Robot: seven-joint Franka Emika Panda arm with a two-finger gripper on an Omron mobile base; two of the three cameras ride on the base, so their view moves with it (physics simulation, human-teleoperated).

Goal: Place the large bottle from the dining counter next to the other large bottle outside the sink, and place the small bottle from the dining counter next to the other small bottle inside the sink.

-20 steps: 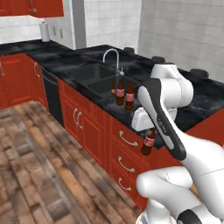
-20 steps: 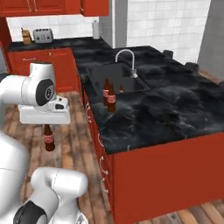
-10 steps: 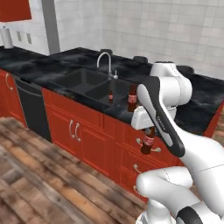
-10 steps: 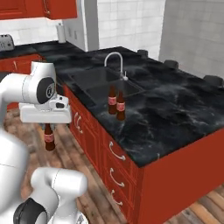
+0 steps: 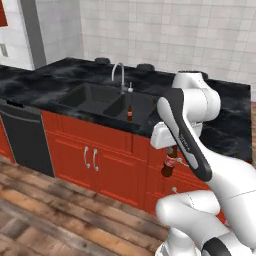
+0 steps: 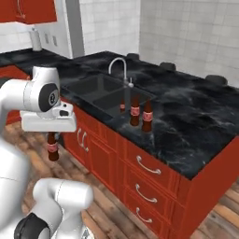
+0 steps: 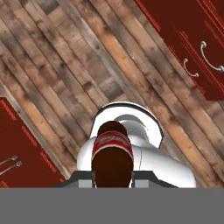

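Now end effector (image 6: 52, 135) clamped on a small bottle (image 6: 52, 147), low beside the red cabinets (image 6: 140, 170).

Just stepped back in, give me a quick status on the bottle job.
Gripper shut on small bottle, held over the floor short of the sink. Two large bottles already paired on the counter. Other small bottle in the basin. Nothing blocking.

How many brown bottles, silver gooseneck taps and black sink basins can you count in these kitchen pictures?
Brown glass bottles with red labels: 4
Curved silver gooseneck taps: 1
Black rectangular sink basins: 2
Total: 7
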